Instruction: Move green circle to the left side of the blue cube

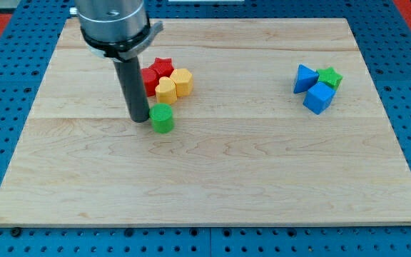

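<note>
Your tip (pixel 139 118) sits low on the wooden board (pixel 212 193), at the bottom end of the dark rod (pixel 134 86). There is no hand on this rig and no jaws to be apart or together: just the plain rod end, pressing on nothing but the board surface as far as you can see. The tip stands just to the view's left of the green circle (pixel 163 118), touching it or very nearly; the gap is too fine to call.

The green circle is a short green cylinder, upright, in the view's left half of the board, near mid-height. It is the nearest block to the view's bottom.

Just above it toward the view's top you have a tight cluster: two yellow blocks (pixel 166 89) (pixel 183 82), rounded and faceted in shape, side by side and touching, with a red star (pixel 160 69) behind them and a red cylinder partly hidden by the rod. The green circle lies just below the nearer yellow block, close to it.

Well apart, over on the view's right, sits the second cluster. The blue cube (pixel 318 98) is the lowest of the three. A blue triangle block (pixel 305 78) sits at its upper left, touching or nearly so. A green star (pixel 330 77) sits at its upper right, against both blue pieces.

Farthest up, the grey arm housing (pixel 113 25) carries the rod, above the board's far edge. Blue pegboard (pixel 405 43) surrounds the board.
</note>
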You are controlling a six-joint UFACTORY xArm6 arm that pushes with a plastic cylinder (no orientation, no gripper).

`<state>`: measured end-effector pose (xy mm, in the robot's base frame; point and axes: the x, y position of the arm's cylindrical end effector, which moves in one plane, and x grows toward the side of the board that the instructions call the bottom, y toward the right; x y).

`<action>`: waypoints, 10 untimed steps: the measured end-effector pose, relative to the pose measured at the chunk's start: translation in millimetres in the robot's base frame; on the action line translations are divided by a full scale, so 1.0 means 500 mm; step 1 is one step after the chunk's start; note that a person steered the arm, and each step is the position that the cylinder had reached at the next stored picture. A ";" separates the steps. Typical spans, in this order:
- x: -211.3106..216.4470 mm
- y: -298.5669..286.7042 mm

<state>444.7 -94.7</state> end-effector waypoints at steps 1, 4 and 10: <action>0.034 0.129; 0.109 0.289; -0.008 0.382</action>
<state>440.9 96.3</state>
